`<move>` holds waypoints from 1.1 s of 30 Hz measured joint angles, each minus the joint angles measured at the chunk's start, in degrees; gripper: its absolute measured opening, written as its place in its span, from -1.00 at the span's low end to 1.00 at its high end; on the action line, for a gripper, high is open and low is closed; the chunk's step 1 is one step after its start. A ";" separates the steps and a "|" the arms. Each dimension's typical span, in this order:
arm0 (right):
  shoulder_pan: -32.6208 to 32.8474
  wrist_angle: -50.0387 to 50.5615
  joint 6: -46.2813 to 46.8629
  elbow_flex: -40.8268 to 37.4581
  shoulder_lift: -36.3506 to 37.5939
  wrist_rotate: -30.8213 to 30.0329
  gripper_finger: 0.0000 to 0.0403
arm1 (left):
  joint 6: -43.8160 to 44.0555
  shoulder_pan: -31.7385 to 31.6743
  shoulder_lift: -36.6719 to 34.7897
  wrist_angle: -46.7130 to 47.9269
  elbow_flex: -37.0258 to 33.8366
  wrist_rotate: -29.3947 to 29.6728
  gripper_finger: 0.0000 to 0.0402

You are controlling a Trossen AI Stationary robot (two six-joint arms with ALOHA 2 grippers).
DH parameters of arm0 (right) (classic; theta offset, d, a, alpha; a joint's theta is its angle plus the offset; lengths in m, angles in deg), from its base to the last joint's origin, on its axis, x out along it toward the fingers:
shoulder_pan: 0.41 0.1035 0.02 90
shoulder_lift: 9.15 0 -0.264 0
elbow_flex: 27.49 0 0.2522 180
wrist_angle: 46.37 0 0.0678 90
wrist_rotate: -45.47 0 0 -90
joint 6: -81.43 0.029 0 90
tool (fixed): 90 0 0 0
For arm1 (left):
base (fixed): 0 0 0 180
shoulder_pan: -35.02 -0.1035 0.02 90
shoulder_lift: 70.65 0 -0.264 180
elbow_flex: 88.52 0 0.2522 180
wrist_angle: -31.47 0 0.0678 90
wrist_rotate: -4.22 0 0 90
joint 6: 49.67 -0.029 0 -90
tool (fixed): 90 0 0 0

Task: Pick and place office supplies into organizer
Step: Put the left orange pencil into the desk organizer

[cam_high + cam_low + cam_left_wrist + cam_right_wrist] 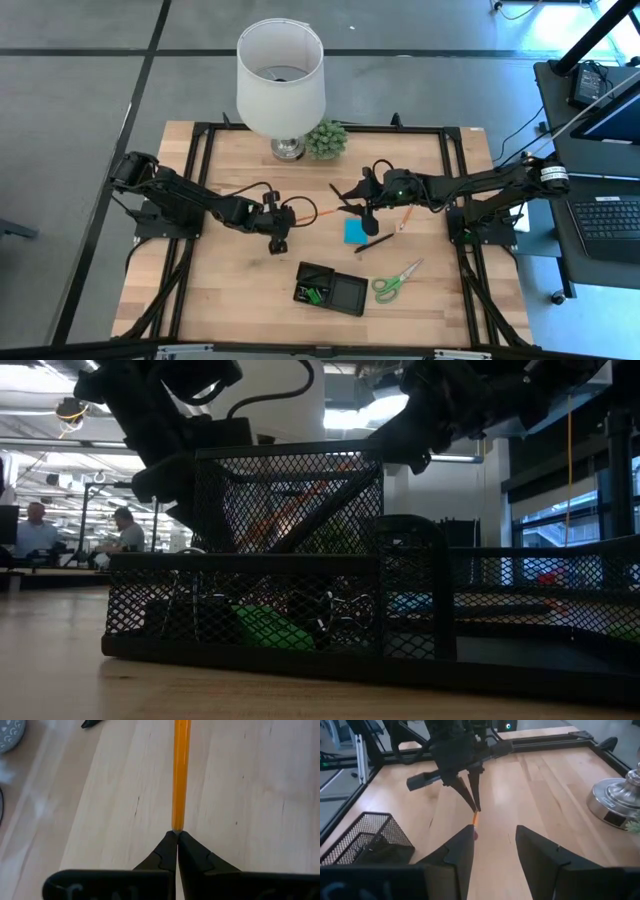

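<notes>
My left gripper [287, 220] is shut on an orange pencil [180, 770] over the middle of the table. The pencil reaches toward my right gripper [495, 842], which is open. The pencil's pink eraser end [476, 835] lies close beside one of that gripper's fingers; I cannot tell if they touch. A blue pad [354, 231], a black pen [373, 243], another pencil [405, 220] and green-handled scissors [397, 281] lie flat on the table. The black mesh organizer [332, 288] stands near the front edge, with a green piece [270, 630] in it. My left gripper pinches one end of the orange pencil [177, 826] between the very tips of its two fingers. The fingers come slanting down from the table's left. The pencil carries on along their line, past the tips, toward the right gripper.
A white lamp [281, 80] and a small green plant [325, 140] stand at the table's far edge. A black frame [455, 180] runs around the tabletop. Bare wood lies on the near left [220, 290].
</notes>
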 joint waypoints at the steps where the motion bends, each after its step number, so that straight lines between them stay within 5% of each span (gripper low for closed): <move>1: 0.00 -0.28 0.26 0.00 0.00 0.01 -0.26 | 0.00 0.00 0.00 -0.13 0.00 0.00 -0.99; 33: 0.63 -3.39 4.32 0.02 -2.85 2.44 -0.27 | -1.09 -1.46 0.00 -3.84 0.02 -0.01 -0.99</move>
